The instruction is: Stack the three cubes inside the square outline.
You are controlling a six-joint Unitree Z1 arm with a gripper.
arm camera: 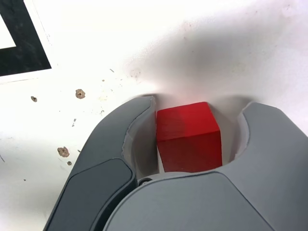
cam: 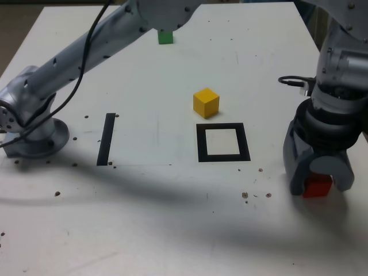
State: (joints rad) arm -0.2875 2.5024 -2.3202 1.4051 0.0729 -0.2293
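The red cube [cam: 317, 188] rests on the white table at the exterior view's right, to the right of the square outline [cam: 201, 144]. My gripper [cam: 319, 183] is lowered over it, one jaw on each side. In the wrist view the red cube [arm camera: 188, 137] sits between the grey fingers [arm camera: 103, 159] of the gripper [arm camera: 199, 106]; one jaw is at its edge and a narrow gap shows on the other side. The yellow cube [cam: 206, 103] stands just behind the outline. The green cube [cam: 165, 37] lies far back, partly under the arm.
A thin black strip [cam: 106, 138] lies to the left of the outline in the exterior view. The arm's base [cam: 34, 135] stands at the far left and its link crosses over the back of the table. Small brown specks [cam: 245, 195] dot the surface.
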